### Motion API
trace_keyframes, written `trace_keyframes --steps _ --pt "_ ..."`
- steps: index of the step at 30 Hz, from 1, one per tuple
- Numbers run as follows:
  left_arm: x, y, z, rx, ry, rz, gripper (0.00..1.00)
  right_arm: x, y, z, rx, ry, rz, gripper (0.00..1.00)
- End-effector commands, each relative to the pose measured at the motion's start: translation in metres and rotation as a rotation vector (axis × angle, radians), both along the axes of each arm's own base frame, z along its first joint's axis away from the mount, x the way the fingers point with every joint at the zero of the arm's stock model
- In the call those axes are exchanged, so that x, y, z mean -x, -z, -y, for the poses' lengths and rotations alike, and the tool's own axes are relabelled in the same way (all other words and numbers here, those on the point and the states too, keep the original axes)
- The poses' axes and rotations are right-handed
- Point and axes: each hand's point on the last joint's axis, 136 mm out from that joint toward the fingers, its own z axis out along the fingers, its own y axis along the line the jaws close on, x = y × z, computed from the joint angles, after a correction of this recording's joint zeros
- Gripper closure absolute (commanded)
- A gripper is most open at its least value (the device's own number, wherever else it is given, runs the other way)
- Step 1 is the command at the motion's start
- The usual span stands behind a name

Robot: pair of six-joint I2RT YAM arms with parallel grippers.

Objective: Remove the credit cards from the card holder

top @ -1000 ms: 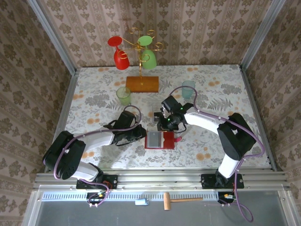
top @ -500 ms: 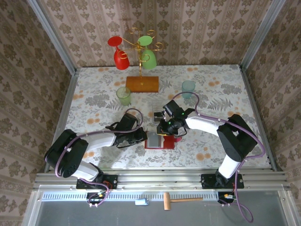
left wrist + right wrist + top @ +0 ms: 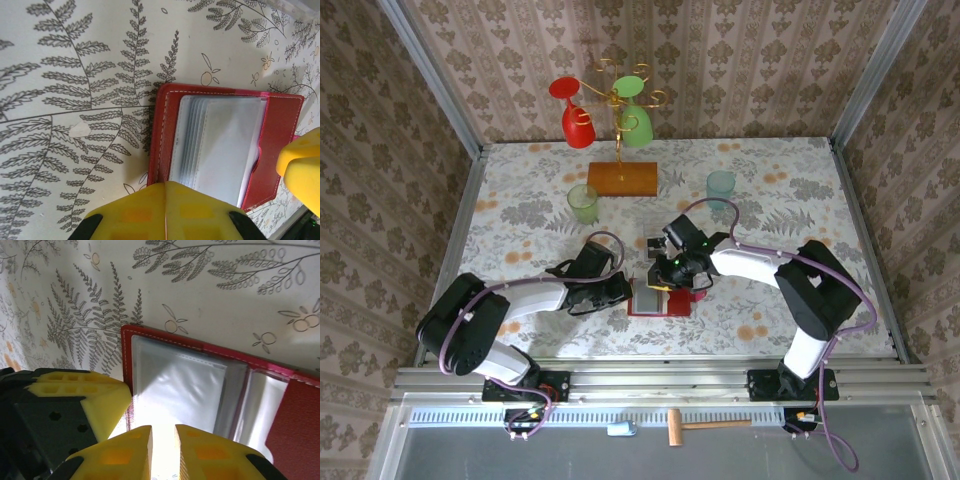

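Your bench (image 3: 790, 190), spread with a fern-and-flower cloth, carries everything here. Both arms reach in towards its middle, the left arm (image 3: 520, 300) from the near left and the right arm (image 3: 770, 265) from the near right. At the far side a gold rack on a wooden base (image 3: 622, 178) holds a red glass (image 3: 575, 115) and a green glass (image 3: 635, 118) upside down. A green cup (image 3: 583, 203) and a teal cup (image 3: 721, 188) stand upright in front of it, well apart. The card holder (image 3: 660, 300) lies open and flat between the two arms, near the front of the bench, red cover down and pockets facing up. Your left end effector (image 3: 623, 290) sits at its left edge. In the left wrist view that end effector (image 3: 165, 192) is clenched, fingers pressed together with nothing between them, tips over the red border of the card holder (image 3: 272, 130). Your right end effector (image 3: 672, 280) is over the holder's far side. In its own view this end effector (image 3: 163, 432) shows a narrow slit between the fingers, directly above the glossy sleeves (image 3: 175, 380) of the card holder (image 3: 300, 415). It is not pinching a sleeve, merely parted. The stacked sleeves (image 3: 230, 140) look pale, and glare hides what they hold. A small red tab (image 3: 698, 296) sticks out at the holder's right side.
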Motion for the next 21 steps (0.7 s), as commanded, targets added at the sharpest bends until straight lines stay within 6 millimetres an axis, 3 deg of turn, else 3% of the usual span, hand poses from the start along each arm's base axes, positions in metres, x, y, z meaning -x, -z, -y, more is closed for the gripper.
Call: trace_keyframes --steps 1,21 --pt "0.008 0.010 -0.007 -0.032 -0.006 -0.030 0.92 0.010 0.009 -0.003 -0.009 -0.001 -0.045 0.80" --pt "0.008 0.012 -0.008 -0.035 -0.010 -0.039 0.92 0.022 0.026 -0.007 0.018 -0.030 -0.101 0.75"
